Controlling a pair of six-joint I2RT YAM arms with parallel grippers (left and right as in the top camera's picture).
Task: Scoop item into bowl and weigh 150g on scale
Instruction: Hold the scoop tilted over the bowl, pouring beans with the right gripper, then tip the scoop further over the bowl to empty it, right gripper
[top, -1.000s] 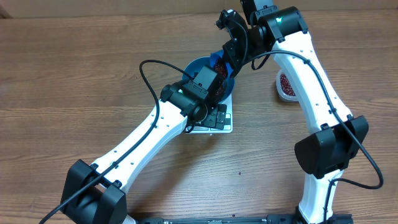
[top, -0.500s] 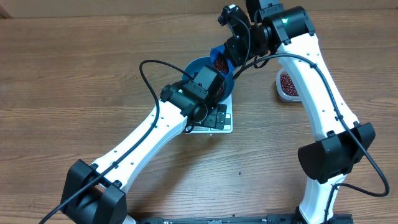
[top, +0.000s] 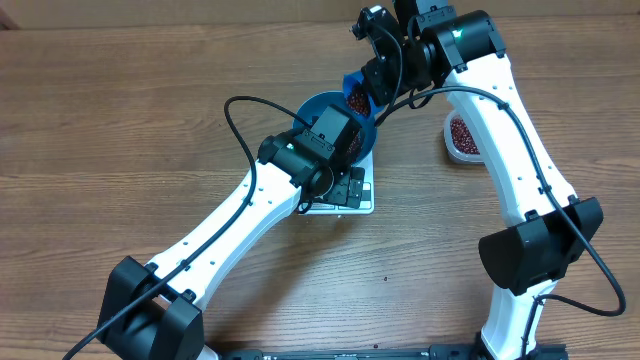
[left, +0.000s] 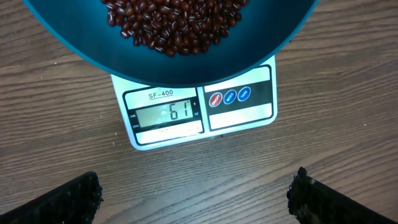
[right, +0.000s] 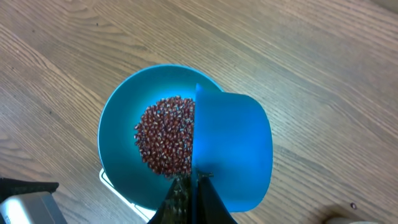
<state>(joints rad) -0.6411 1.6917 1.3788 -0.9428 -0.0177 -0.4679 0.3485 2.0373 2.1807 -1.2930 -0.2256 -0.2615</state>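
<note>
While the right gripper (right: 193, 200) is clenched on the handle of a small blue scoop (right: 233, 149), the scoop hangs over the far-right rim of the bowl (right: 118, 140). Seen from overhead, a few red-brown beans show inside the scoop. The bowl, bright blue and deep, sits on the white scale (left: 239, 115) and overhangs it on every side but the panel edge. A loose heap of small dark red-brown beans (left: 177, 25) lies in its bottom. The scale's display (left: 163, 114) reads 61, with 3 round buttons beside it.

The left gripper (left: 196, 200) is released, jaws spread wide at the display end of the scale and holding nothing. A clear tub (top: 462, 137) with more beans stands on the wooden desk (top: 120, 120) – to the right of the bowl and apart from it.
</note>
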